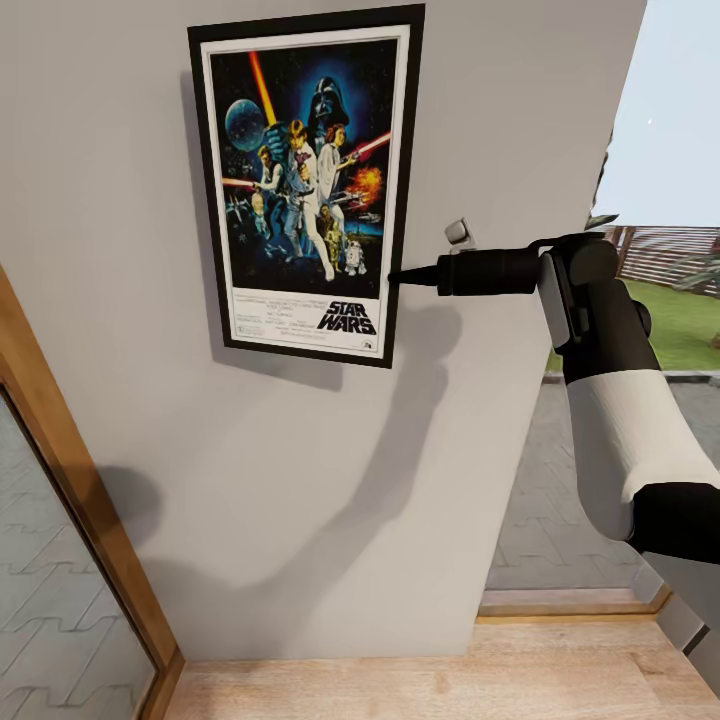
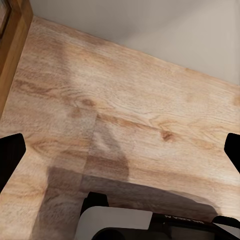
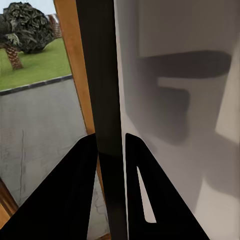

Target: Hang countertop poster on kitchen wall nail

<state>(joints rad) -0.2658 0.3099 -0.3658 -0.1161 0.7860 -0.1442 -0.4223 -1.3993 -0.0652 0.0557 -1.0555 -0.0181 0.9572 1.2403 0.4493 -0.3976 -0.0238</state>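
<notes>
The Star Wars poster is held upright a little in front of the light grey wall, slightly tilted. My right gripper reaches in from the right and is shut on the poster's right frame edge, near its lower corner. In the right wrist view the thin black frame edge runs straight between the two dark fingers, which press on it from both sides. My left gripper hangs open over the wooden floor with nothing between its widely spread fingertips. The kitchen countertop is out of view.
A wooden door frame with glass runs down the left. To the right of the wall, a glazed opening looks onto grey paving and grass. Light wood floor lies below the wall. My own base shows beneath the left gripper.
</notes>
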